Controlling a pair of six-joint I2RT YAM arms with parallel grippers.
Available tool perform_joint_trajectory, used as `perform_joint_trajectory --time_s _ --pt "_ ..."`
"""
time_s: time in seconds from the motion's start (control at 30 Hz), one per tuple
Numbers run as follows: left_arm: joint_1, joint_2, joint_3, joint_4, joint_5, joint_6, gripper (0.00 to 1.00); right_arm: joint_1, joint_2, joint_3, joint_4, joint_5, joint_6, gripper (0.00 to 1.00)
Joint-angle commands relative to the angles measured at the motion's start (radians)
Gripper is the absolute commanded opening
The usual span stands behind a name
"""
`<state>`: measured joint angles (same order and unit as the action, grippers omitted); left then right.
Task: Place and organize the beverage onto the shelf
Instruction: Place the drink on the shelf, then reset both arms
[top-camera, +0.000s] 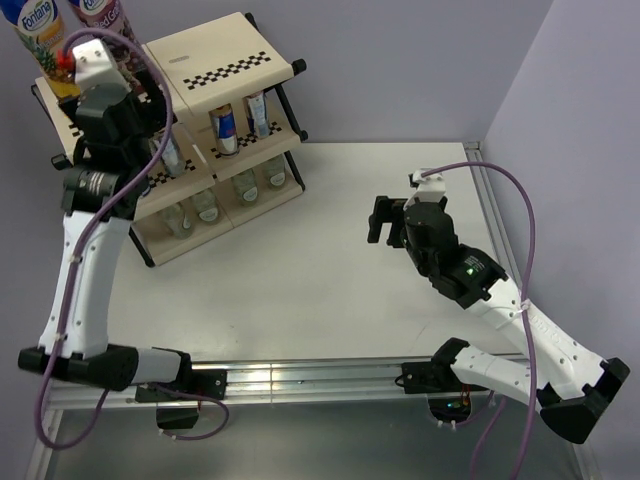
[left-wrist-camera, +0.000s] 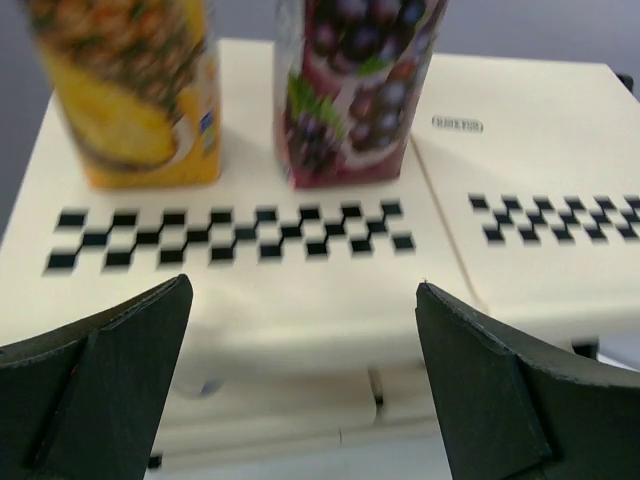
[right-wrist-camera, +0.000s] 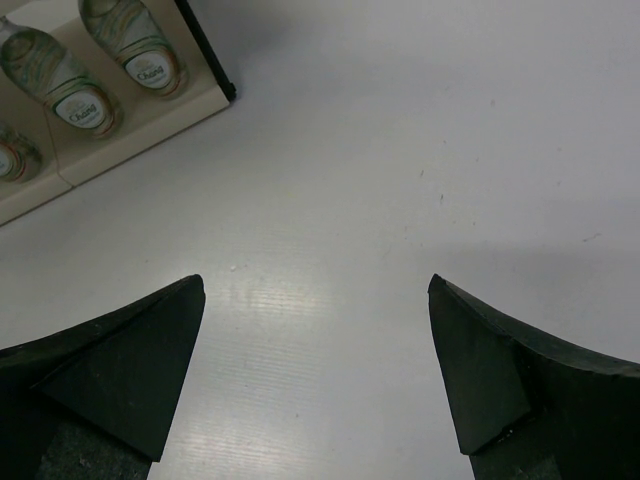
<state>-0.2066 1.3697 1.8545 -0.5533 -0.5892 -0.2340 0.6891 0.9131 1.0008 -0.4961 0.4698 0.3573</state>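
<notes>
Atop the cream three-tier shelf (top-camera: 215, 45) stand a pineapple-yellow carton (left-wrist-camera: 135, 90) and a grape-purple carton (left-wrist-camera: 350, 90). The left gripper (left-wrist-camera: 303, 290) faces them, jaws apart. The right gripper (right-wrist-camera: 316, 285), right of the shelf, gapes too.

So my left arm (top-camera: 85, 270) is stretching up and forward from its base, elbow hanging low on the left side, wrist angling toward the far left. On that one my left gripper (left-wrist-camera: 300, 300) is sitting wide open, both black fingers (left-wrist-camera: 110, 370) spreading apart with nothing between them. My right arm (top-camera: 500, 300) is folding back on itself, forearm running in toward the middle, wrist tipping downward. And my right gripper (right-wrist-camera: 315, 290) is gaping just as wide, fingers (right-wrist-camera: 520, 380) splaying out and gripping nothing.
</notes>
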Motion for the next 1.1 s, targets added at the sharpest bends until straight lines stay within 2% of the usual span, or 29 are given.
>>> perform_joint_trajectory --time_s 0.0,0.23,0.33,0.5,0.57,0.73,0.9,0.97,1.07 --pt "-0.010 -0.147 -0.069 -0.094 0.065 -0.113 0.99 -0.007 -0.028 0.064 0.001 0.065 -0.017 1.00" --pt "-0.010 -0.392 -0.308 -0.194 0.029 -0.093 0.99 -0.005 -0.135 0.061 -0.016 0.136 -0.030 1.00" --pt "-0.010 -0.544 -0.525 -0.137 0.031 -0.035 1.00 -0.005 -0.183 0.030 -0.004 0.156 -0.073 1.00" --pt "-0.014 -0.739 -0.719 -0.016 0.055 -0.079 1.00 -0.005 -0.240 -0.039 0.019 0.158 -0.096 1.00" --pt "-0.014 -0.814 -0.802 0.015 0.086 -0.041 1.00 -0.005 -0.261 -0.042 -0.008 0.168 -0.093 1.00" --pt "-0.016 -0.929 -0.926 0.007 0.170 -0.048 1.00 -0.005 -0.312 -0.059 -0.094 0.219 -0.075 1.00" --pt "-0.017 -0.974 -0.965 -0.054 0.086 -0.099 1.00 -0.005 -0.371 -0.100 -0.137 0.237 -0.055 1.00" --pt "-0.016 -1.006 -0.988 -0.043 0.075 -0.142 1.00 -0.006 -0.410 -0.126 -0.139 0.205 -0.058 1.00" --pt "-0.016 -1.034 -1.038 -0.008 0.083 -0.157 0.94 -0.005 -0.460 -0.149 -0.127 0.141 -0.073 1.00"
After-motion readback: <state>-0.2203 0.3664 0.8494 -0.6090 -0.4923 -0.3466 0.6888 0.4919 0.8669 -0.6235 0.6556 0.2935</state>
